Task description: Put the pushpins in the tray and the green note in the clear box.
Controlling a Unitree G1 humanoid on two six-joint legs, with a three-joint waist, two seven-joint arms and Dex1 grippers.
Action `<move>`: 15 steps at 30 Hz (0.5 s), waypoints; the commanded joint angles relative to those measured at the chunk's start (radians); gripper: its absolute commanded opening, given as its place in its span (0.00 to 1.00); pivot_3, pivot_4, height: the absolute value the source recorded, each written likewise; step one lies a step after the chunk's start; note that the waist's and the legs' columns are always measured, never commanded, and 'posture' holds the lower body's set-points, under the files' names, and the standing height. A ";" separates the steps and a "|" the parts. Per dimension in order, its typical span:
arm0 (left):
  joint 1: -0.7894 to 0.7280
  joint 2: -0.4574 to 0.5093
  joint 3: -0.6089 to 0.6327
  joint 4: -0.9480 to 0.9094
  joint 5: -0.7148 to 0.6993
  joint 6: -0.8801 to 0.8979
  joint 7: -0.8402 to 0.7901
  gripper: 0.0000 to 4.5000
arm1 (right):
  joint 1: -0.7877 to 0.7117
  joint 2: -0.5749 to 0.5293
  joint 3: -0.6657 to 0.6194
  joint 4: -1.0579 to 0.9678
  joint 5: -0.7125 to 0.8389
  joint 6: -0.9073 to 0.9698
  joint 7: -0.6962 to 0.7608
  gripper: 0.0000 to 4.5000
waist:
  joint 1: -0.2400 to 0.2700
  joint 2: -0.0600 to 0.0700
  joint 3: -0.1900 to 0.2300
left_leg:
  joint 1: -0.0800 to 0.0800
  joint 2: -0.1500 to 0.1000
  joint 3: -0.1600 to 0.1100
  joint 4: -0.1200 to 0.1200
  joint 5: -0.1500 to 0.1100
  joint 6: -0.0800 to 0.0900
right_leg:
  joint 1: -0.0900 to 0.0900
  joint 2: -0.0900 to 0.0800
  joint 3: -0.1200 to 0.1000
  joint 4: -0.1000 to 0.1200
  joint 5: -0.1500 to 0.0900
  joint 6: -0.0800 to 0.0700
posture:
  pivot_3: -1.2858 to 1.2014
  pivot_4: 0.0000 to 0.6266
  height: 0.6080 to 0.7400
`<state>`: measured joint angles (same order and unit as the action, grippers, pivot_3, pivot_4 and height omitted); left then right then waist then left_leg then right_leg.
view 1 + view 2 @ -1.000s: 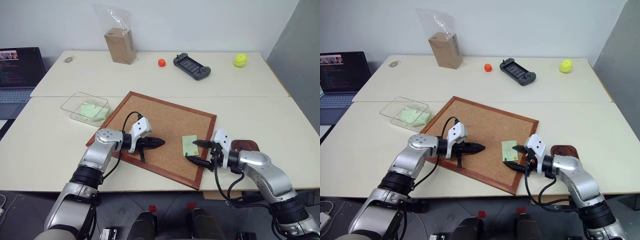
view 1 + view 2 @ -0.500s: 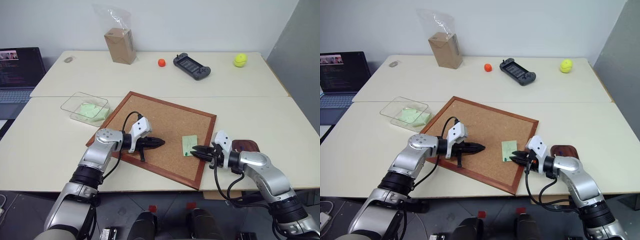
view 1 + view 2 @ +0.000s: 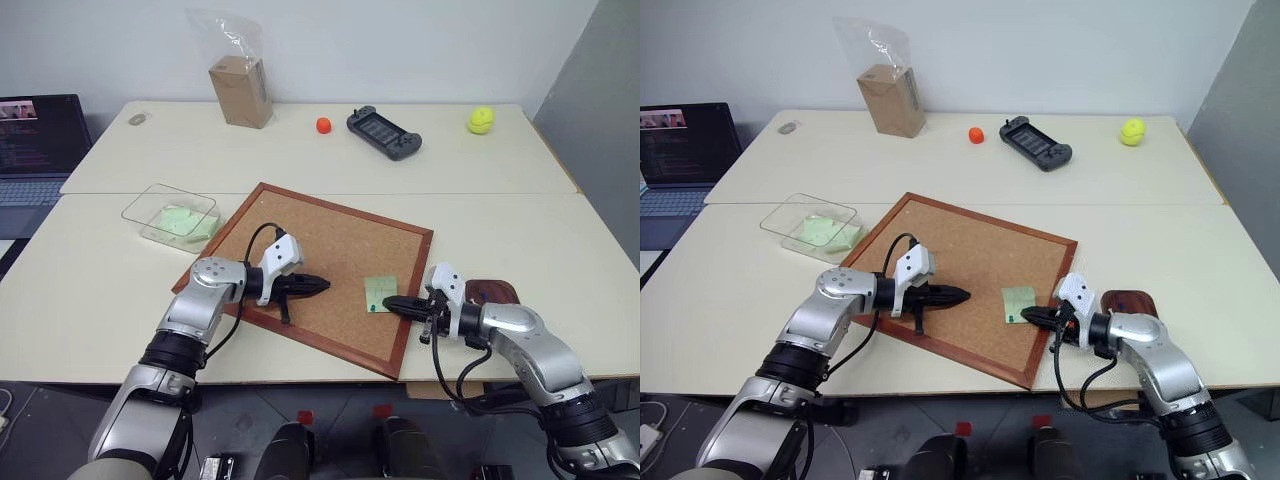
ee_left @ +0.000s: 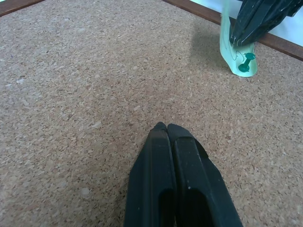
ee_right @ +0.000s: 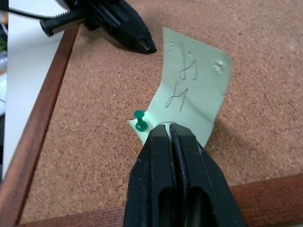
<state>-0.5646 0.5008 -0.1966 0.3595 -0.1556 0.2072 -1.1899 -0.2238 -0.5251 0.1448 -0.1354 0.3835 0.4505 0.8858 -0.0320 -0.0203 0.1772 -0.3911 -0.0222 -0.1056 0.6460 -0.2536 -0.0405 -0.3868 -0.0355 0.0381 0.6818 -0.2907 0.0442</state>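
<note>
On the surface [image 3: 560, 230] lies the corkboard [image 3: 300, 240], above which the left end effector [image 3: 322, 285] hovers clenched and empty, while the right end effector [image 3: 388, 302] is clenched and empty over the right edge of the green note [image 3: 379, 290] beside its green pushpin [image 5: 139, 121].

One wood-framed corkboard [image 3: 318, 265] lies near the middle of the table. On it sits one green note [image 3: 379, 293], held by one green pushpin [image 5: 139, 121] at its near left corner. One clear box [image 3: 171, 214] stands to the left, with green notes inside whose number cannot be told. One dark oval tray [image 3: 491, 292] sits at the right. Along the far side are one bagged brown carton [image 3: 239, 88], one orange ball [image 3: 323, 125], one handheld game console [image 3: 384, 133] and one yellow-green ball [image 3: 480, 120]. One laptop [image 3: 36, 140] is at the far left.
</note>
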 commanded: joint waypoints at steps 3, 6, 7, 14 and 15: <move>-0.005 0.001 -0.003 0.009 0.014 -0.006 0.012 0.00 | -0.035 0.013 -0.109 -0.141 0.126 0.093 -0.045 0.00 | 0.000 0.000 0.000 | 0.000 0.000 0.000 0.000 0.000 0.000 | 0.000 0.000 0.000 0.000 0.000 0.000 | 0.52 0.24 1.00; -0.002 -0.001 -0.005 0.004 0.013 -0.004 0.012 0.00 | -0.035 0.009 -0.121 -0.172 0.140 0.112 -0.058 0.00 | 0.000 0.000 0.000 | 0.000 0.000 0.000 0.000 0.000 0.000 | 0.000 0.000 0.000 0.000 0.000 0.000 | 0.52 0.24 1.00; -0.002 -0.002 -0.005 0.004 0.013 -0.005 0.011 0.00 | -0.036 0.009 -0.129 -0.182 0.148 0.122 -0.067 0.00 | 0.000 0.000 0.000 | 0.000 0.000 0.000 0.000 0.000 0.000 | 0.000 0.000 0.000 0.000 0.000 0.000 | 0.52 0.24 1.00; -0.002 -0.003 -0.005 0.003 0.012 -0.004 0.010 0.00 | 0.002 -0.037 -0.249 -0.247 0.188 0.170 -0.125 0.00 | 0.001 0.000 0.000 | 0.000 0.000 0.000 0.000 0.000 0.000 | 0.000 0.000 0.000 0.000 0.000 0.000 | 0.52 0.24 1.00; -0.001 -0.003 -0.005 0.002 0.012 -0.004 0.010 0.00 | 0.016 -0.050 -0.277 -0.258 0.191 0.175 -0.134 0.00 | 0.001 0.000 0.000 | 0.000 0.000 0.000 0.000 0.000 0.000 | 0.000 0.000 0.000 0.000 0.000 0.000 | 0.52 0.24 1.00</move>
<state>-0.5647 0.4948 -0.1966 0.3607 -0.1549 0.2065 -1.1882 -0.2275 -0.5466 -0.0462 -0.3420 0.5433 0.6173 0.7753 -0.0312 -0.0203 0.1771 -0.3912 -0.0224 -0.1057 0.6459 -0.2537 -0.0405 -0.3866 -0.0357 0.0381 0.6815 -0.2907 0.0442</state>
